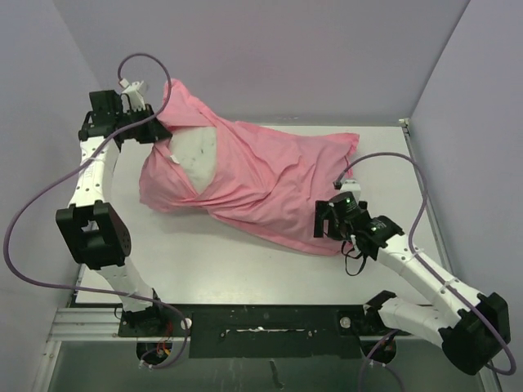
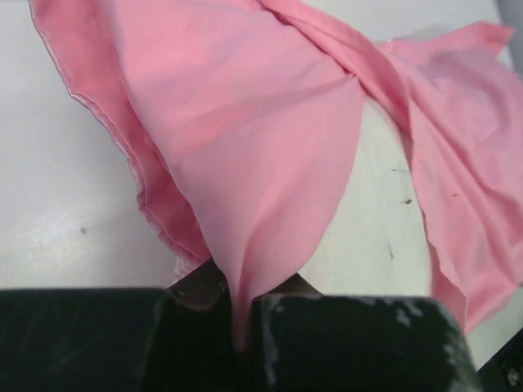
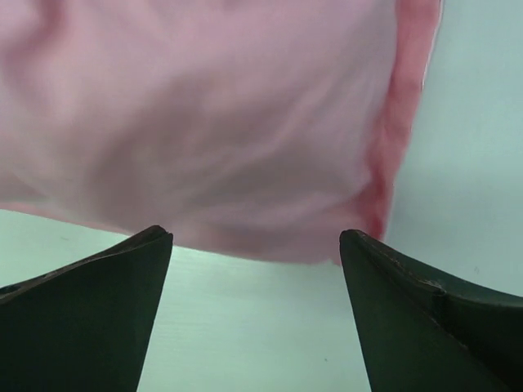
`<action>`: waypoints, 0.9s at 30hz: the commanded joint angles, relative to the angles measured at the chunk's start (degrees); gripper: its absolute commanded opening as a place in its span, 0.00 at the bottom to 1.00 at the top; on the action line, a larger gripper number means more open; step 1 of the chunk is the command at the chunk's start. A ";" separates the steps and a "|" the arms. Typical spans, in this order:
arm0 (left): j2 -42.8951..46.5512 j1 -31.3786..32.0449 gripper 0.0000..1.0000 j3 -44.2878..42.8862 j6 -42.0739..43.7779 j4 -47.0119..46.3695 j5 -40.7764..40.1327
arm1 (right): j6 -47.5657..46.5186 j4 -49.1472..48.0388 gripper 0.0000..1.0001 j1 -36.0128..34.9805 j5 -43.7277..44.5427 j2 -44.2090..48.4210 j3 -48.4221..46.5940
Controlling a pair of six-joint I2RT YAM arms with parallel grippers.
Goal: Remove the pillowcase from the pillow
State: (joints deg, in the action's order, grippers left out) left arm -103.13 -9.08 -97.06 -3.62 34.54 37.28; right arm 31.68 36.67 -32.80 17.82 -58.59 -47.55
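Observation:
The pink pillowcase (image 1: 270, 184) lies across the middle of the table, still around the off-white pillow (image 1: 194, 155), which shows through the open left end. My left gripper (image 1: 155, 124) is shut on a fold of the pillowcase (image 2: 245, 163) at its far left corner and holds it up off the table. The pillow also shows in the left wrist view (image 2: 372, 220). My right gripper (image 1: 325, 222) is open and empty at the pillowcase's near right edge (image 3: 212, 147), just short of the hem, fingers (image 3: 98, 310) spread above the table.
The white table (image 1: 237, 269) ends at a black rail along the near edge. Purple walls stand close at the back and both sides. Cables loop beside each arm.

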 commanded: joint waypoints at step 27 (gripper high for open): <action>-3.45 29.02 0.00 -52.50 -22.95 -3.89 28.93 | 19.68 -69.83 0.88 -4.43 -21.32 -59.59 -26.70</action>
State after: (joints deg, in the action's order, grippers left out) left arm -114.45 20.67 -153.49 -29.50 35.38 65.21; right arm 48.25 -21.10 -39.07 0.67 -114.89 -64.18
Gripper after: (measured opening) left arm 0.009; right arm 0.871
